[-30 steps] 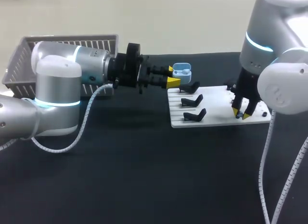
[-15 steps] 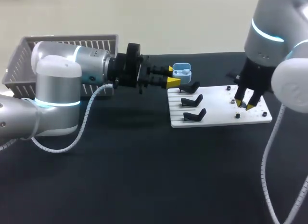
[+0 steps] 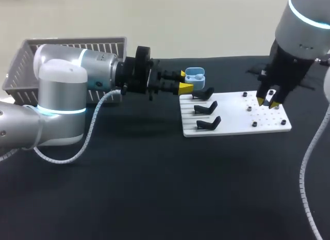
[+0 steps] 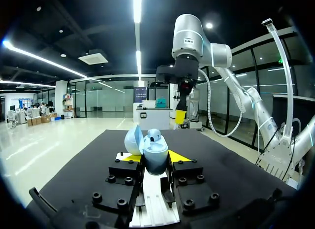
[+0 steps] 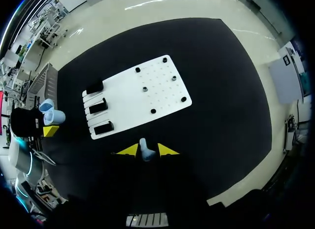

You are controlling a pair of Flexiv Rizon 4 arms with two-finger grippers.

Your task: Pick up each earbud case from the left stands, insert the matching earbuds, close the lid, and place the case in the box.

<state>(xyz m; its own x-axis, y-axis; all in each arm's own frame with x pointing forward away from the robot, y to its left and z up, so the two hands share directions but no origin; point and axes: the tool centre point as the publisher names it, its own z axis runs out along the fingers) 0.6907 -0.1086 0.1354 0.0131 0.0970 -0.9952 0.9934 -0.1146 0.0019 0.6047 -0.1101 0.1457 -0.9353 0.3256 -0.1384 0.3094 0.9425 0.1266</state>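
Pale-blue case (image 4: 156, 160) open, upright in left claw (image 3: 184, 81), one earbud (image 4: 154, 136) inside.

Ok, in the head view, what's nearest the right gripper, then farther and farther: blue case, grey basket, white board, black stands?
1. Flat white board, just below the right gripper, which holds a small pale earbud.
2. Three black stands, at the board's left end.
3. Open light blue earbud case, in the left gripper, beyond the stands.
4. Grey slatted basket, far left.

Silver arms (image 3: 62, 90), cyan rings (image 3: 63, 111); black wrists (image 3: 137, 75); ribbed white cables (image 3: 92, 132); yellow-tipped jaws
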